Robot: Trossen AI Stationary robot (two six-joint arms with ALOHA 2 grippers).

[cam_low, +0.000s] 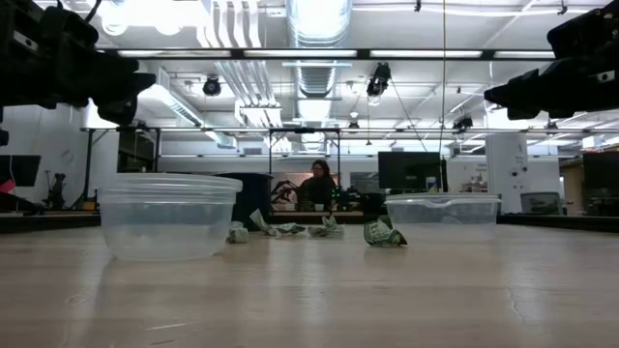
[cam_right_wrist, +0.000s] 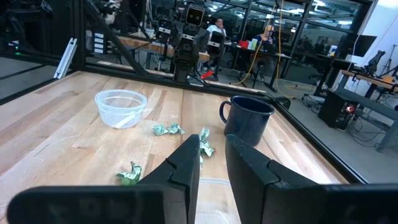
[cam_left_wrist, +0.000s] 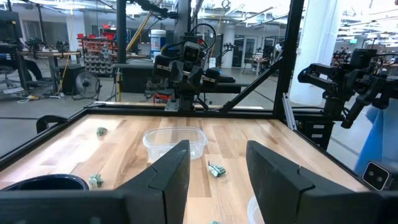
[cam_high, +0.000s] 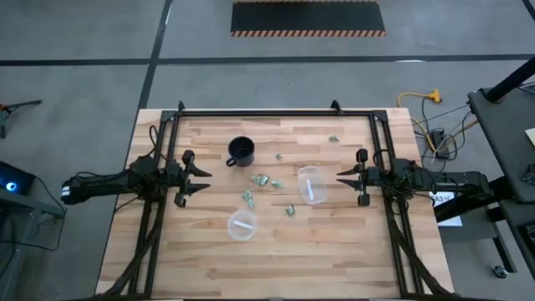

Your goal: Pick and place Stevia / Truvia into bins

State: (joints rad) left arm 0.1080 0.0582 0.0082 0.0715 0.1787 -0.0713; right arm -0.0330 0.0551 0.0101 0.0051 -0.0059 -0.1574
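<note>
Several small green-and-white Stevia sachets lie crumpled and scattered mid-table (cam_high: 262, 180), (cam_high: 248, 197), (cam_high: 290, 210), with two more farther back (cam_high: 279, 155), (cam_high: 333, 139). The round clear bin (cam_high: 242, 225) stands toward the near edge, and the oblong clear bin (cam_high: 311, 185) stands right of centre. My left gripper (cam_high: 201, 178) hovers level at the table's left, open and empty, pointing at the oblong bin (cam_left_wrist: 175, 142). My right gripper (cam_high: 343, 177) hovers level at the right, open with a narrower gap and empty; beyond it the right wrist view shows sachets (cam_right_wrist: 168, 129) and the round bin (cam_right_wrist: 121, 107).
A black mug (cam_high: 241, 151) stands left of centre toward the far edge. A black metal frame (cam_high: 276, 112) borders the wooden table at the back and sides. A person sits in the room beyond the table (cam_low: 317, 184).
</note>
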